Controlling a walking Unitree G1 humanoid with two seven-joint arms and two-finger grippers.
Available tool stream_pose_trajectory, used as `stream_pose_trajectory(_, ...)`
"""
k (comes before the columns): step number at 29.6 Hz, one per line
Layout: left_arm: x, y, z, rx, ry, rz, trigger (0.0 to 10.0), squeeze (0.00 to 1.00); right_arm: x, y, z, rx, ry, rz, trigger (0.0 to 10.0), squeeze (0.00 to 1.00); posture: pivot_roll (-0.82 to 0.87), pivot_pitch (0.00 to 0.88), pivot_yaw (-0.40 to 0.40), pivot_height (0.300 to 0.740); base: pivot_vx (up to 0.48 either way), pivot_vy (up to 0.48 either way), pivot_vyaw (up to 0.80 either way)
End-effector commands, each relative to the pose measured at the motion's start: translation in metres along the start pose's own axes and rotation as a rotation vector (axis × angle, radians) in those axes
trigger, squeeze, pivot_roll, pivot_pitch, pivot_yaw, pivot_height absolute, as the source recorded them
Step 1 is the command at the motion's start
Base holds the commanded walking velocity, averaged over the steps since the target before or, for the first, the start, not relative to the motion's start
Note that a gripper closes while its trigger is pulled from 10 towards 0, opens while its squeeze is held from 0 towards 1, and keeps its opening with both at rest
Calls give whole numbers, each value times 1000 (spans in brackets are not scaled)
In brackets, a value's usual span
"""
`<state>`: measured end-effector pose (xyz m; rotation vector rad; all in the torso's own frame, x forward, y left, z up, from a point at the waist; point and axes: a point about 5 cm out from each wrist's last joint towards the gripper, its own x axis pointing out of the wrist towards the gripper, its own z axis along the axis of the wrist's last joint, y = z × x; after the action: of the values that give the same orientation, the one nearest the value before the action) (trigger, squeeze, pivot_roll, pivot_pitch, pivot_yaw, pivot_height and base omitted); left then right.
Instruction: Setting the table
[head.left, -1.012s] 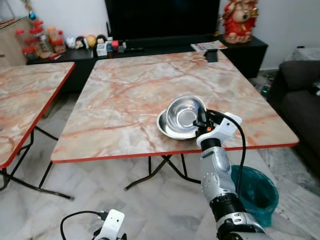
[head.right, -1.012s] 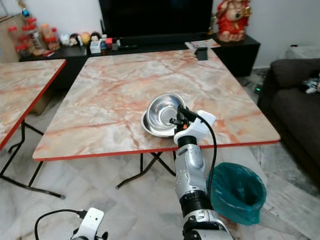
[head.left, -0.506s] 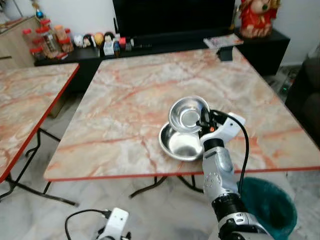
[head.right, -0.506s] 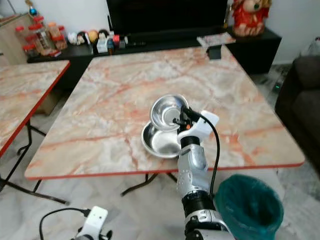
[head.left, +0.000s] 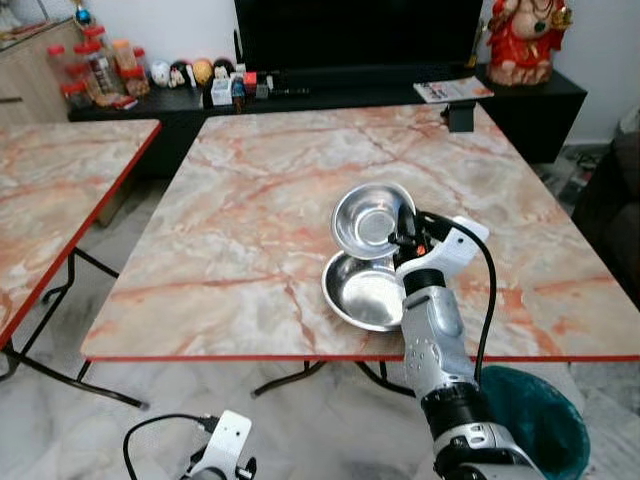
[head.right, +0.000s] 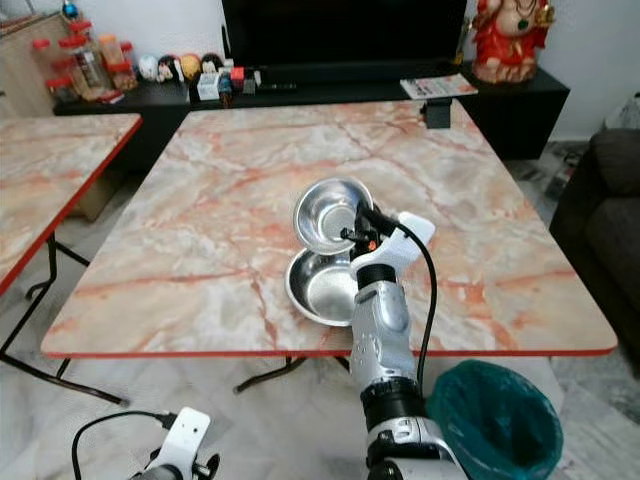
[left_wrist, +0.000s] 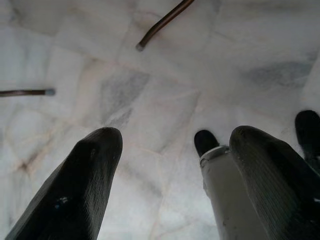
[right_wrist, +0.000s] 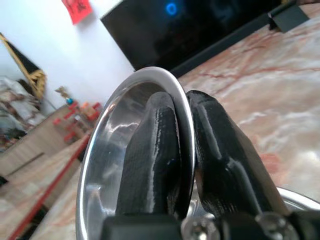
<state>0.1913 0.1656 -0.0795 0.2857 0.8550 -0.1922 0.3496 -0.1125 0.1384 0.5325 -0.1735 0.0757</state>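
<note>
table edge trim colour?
Red, around the marble-pattern table; the edge trim shows best in the left eye view.

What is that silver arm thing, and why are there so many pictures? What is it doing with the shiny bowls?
That is a robot that walks around a home. The silver arm is its right arm, and its right hand has two long black fingers. Two pictures come from cameras in its head, like two eyes, looking down at the marble table. The other two come from little cameras on its wrists, looking along the fingers. The right hand pinches the rim of a steel bowl, one finger inside and one outside, and holds it tilted above a second steel bowl that sits on the table near the front edge. The left hand hangs low, open, over the floor. A green bin stands on the floor by the table.
</note>
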Motion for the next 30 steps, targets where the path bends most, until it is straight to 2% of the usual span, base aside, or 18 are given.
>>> stream_pose_trajectory(1, -1, 2, -5, 20, 14, -2, 10000, 0, 2, 12, 9, 40, -26, 15, 10000, 0, -9, 0, 67, 740, 0, 0, 0)
stream_pose_trajectory(5, -2, 1, -6, 31, 19, -11, 10000, 0, 0, 13, 17, 68, -19, 2, 10000, 0, -19, 0, 68, 740, 0, 0, 0)
stream_pose_trajectory(8, -2, -1, -8, 37, 22, -21, 10000, 0, 1, 10, 27, 85, -12, -57, 10000, 0, -28, 0, 68, 740, 0, 0, 0)
stream_pose_trajectory(12, -2, -3, -9, 42, 25, -28, 10000, 0, 2, 2, 24, 108, 110, -196, 10000, 0, -33, 0, 69, 740, 0, 0, 0)
stream_pose_trajectory(14, -2, -3, -9, 43, 27, -31, 10000, 0, 1, 0, 19, 182, 164, -250, 10000, 0, -33, 0, 69, 740, 0, 0, 0)
stream_pose_trajectory(18, -2, -4, -9, 39, 27, -31, 10000, 0, -1, 2, 14, 186, 221, -235, 10000, 0, -22, 0, 65, 740, 0, 0, 0)
stream_pose_trajectory(20, -2, -4, -10, 33, 30, -29, 10000, 0, -4, 6, 6, 194, 299, -218, 10000, 0, -22, 0, 65, 740, 0, 0, 0)
stream_pose_trajectory(24, -2, -4, -9, 29, 30, -28, 10000, 0, -6, 14, -3, 167, 386, -165, 10000, 0, -13, 0, 54, 740, 0, 0, 0)
stream_pose_trajectory(30, -2, -4, -9, 16, 30, -24, 10000, 0, -10, 11, -13, 136, 459, -179, 10000, 0, -3, 0, 47, 740, 0, 0, 0)
